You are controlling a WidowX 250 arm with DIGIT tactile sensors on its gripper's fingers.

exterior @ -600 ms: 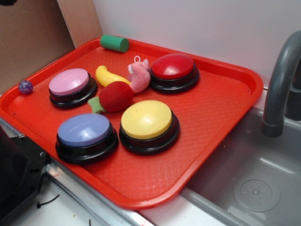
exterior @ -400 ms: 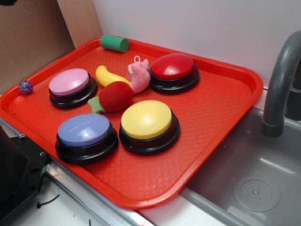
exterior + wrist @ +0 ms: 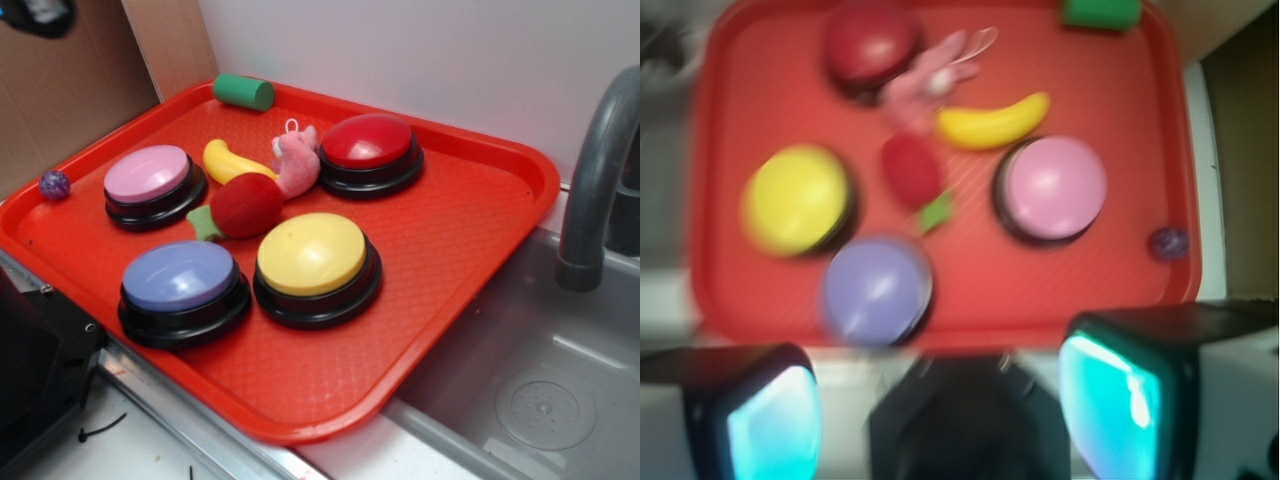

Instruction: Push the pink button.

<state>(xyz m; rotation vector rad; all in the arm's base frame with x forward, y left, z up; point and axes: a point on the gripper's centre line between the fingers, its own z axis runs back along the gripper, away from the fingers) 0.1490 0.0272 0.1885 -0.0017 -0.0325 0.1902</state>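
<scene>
Dome of the pink button (image 3: 1055, 186), ahead-right of my wide-open, empty end effector (image 3: 940, 415), looks rigid, glossy; I'd press its centre.

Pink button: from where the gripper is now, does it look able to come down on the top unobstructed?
Probably yes. The pink button has its dome bare; the banana and red plush fruit lie beside it, not over it. The gripper is open, well above the tray's near edge.

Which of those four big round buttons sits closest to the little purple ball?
The pink button, at the tray's left side. The purple ball lies just beside it; the red, yellow and lavender buttons sit farther off.
</scene>
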